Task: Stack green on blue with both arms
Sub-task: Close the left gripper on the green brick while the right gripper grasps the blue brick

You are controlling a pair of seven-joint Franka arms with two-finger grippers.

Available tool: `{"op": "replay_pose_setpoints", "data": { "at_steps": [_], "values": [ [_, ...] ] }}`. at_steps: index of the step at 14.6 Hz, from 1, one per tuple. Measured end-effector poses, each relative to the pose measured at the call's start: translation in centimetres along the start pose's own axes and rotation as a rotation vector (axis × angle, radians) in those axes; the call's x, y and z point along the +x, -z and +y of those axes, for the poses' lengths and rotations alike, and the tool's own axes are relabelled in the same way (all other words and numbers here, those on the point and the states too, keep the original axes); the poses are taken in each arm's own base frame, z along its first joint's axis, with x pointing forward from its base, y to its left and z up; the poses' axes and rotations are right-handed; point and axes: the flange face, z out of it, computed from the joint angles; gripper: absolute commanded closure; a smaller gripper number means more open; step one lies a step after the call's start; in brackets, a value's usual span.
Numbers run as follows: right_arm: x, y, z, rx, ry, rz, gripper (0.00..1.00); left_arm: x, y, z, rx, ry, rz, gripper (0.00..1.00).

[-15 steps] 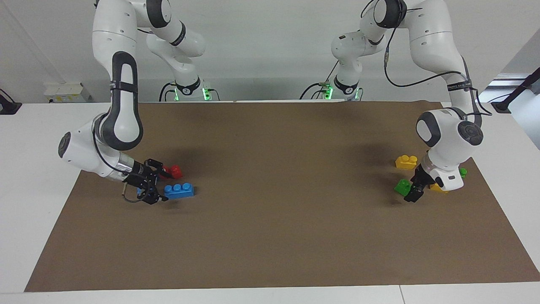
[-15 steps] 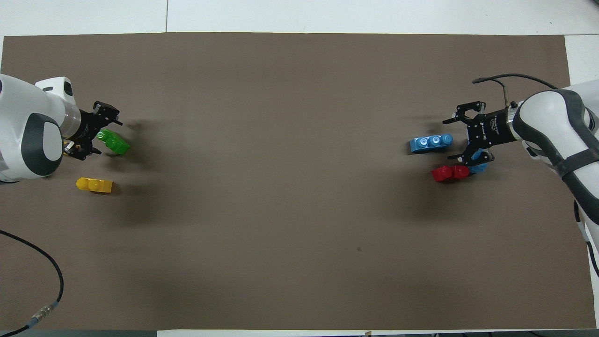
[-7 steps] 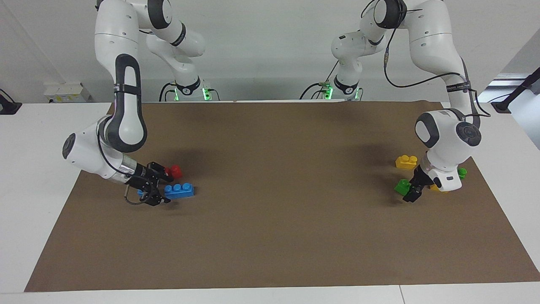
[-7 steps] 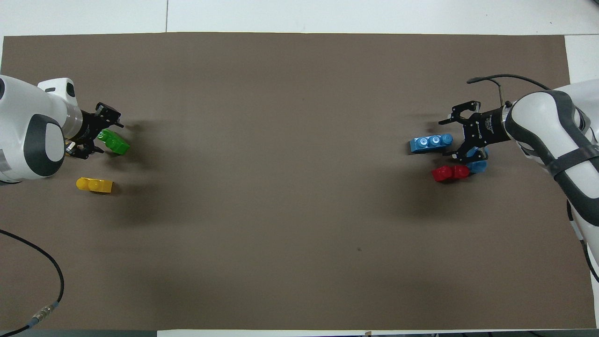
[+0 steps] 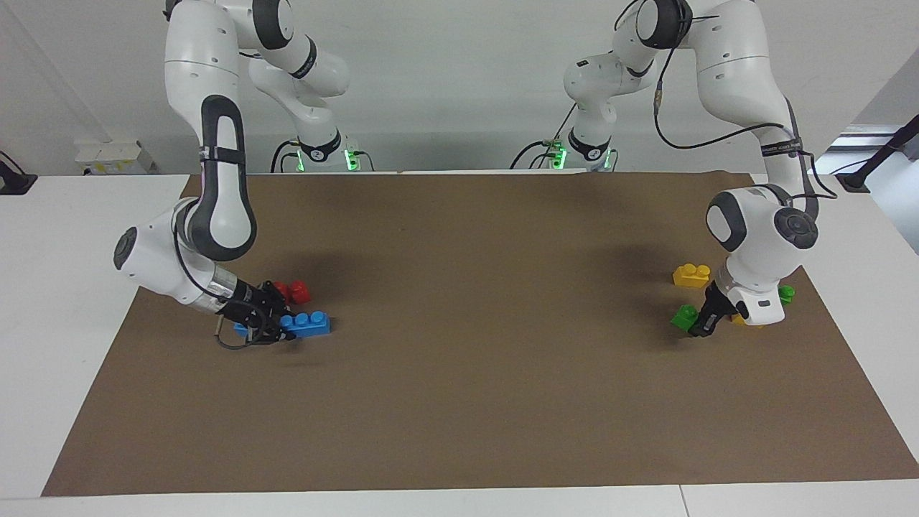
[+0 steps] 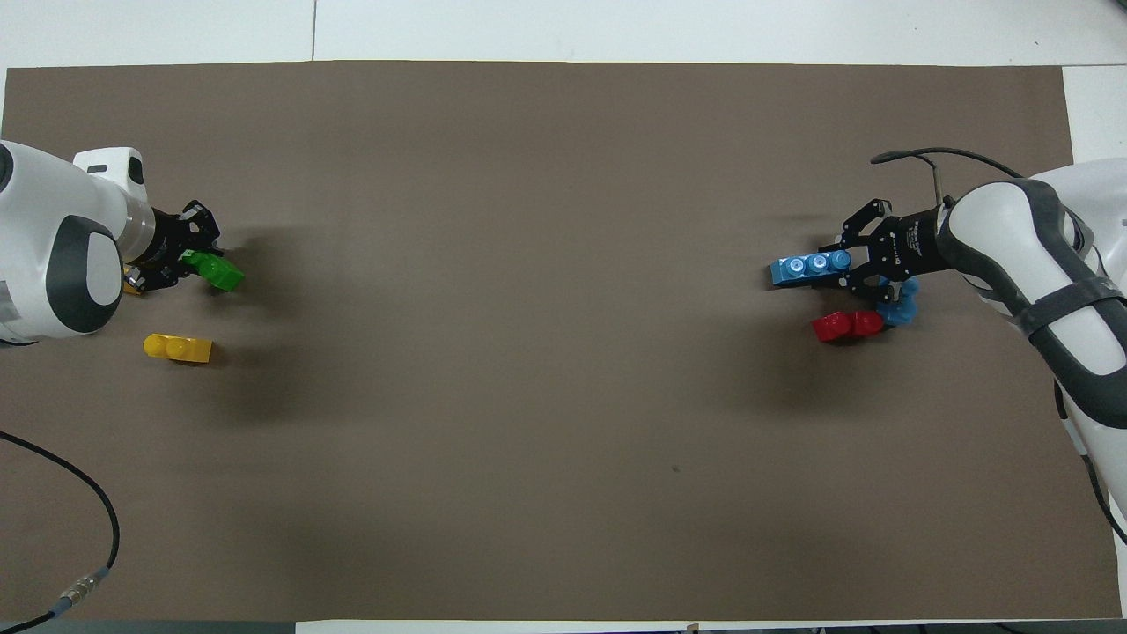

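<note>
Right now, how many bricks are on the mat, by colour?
Green: 2
Blue: 2
Yellow: 2, one mostly hidden under the left arm's wrist
Red: 1
Total: 7

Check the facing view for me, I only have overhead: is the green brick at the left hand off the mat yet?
Observer: No. The green brick rests on the mat, with the left hand closed on its end.
Operator: Anything hidden under that arm?
Observer: Yes, a second green brick lies beside the wrist, toward the left arm's end of the table.
Operator: And the blue brick?
Observer: The blue brick is down on the mat too, with the right hand closing on its end.
</note>
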Motion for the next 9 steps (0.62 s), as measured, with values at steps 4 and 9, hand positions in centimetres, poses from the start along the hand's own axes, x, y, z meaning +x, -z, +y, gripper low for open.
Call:
{"op": "replay_pose_setpoints", "data": {
  "at_steps": [4, 9],
  "values": [
    [-0.1, -0.1, 0.0, 0.0, 0.001, 0.0, 1.0, 0.0, 0.0, 0.0, 0.0, -0.012, 0.001, 1.0],
    [-1.8, 0.3, -0.7, -0.011, 0.036, -0.015, 1.0, 0.1, 1.2, 0.2, -0.006, -0.014, 0.009, 1.0]
  ]
}}
